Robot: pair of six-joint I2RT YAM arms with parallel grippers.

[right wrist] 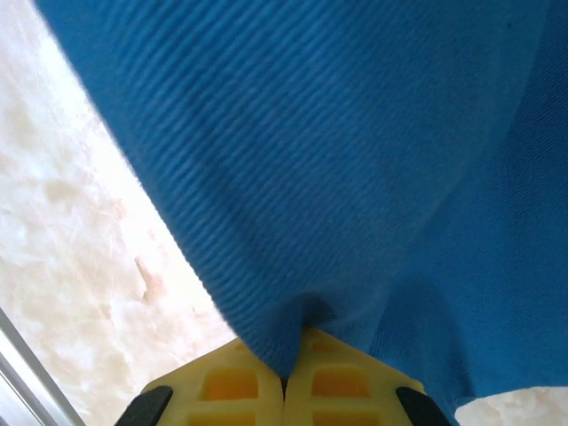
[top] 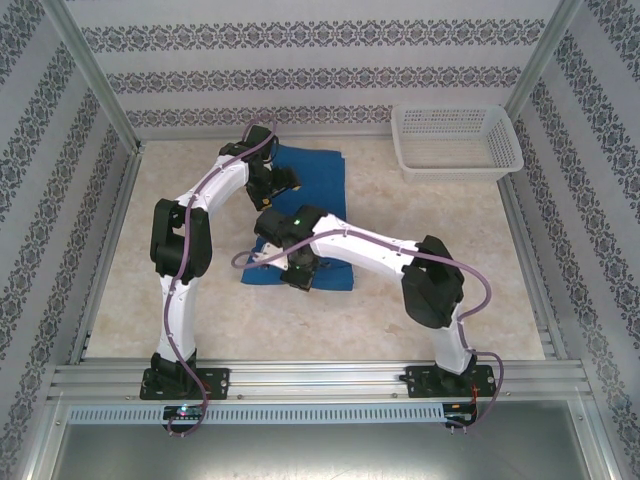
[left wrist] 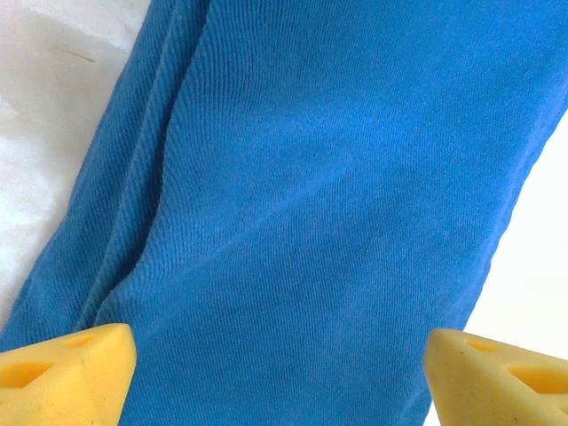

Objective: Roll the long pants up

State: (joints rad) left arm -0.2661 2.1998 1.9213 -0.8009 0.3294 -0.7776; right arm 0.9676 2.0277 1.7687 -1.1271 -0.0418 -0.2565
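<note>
The long pants point(top: 325, 185) lie folded into a long royal-blue strip on the table, running from far to near. My left gripper point(top: 277, 186) hovers over the far half. In the left wrist view, its yellow fingertips point(left wrist: 67, 373) stand wide apart over the pants point(left wrist: 319, 204), so this gripper point(left wrist: 280, 382) is open with nothing between its fingers. My right gripper point(top: 297, 272) is at the near end of the strip. In the right wrist view this gripper point(right wrist: 284, 377) is shut, with an edge of the pants point(right wrist: 355, 160) pinched into a small fold between the yellow fingers point(right wrist: 231, 382).
A white slotted basket point(top: 458, 160) stands at the back right corner. The marble tabletop point(top: 520, 290) is walled by patterned panels and metal rails. The right arm reaches over the middle of the table.
</note>
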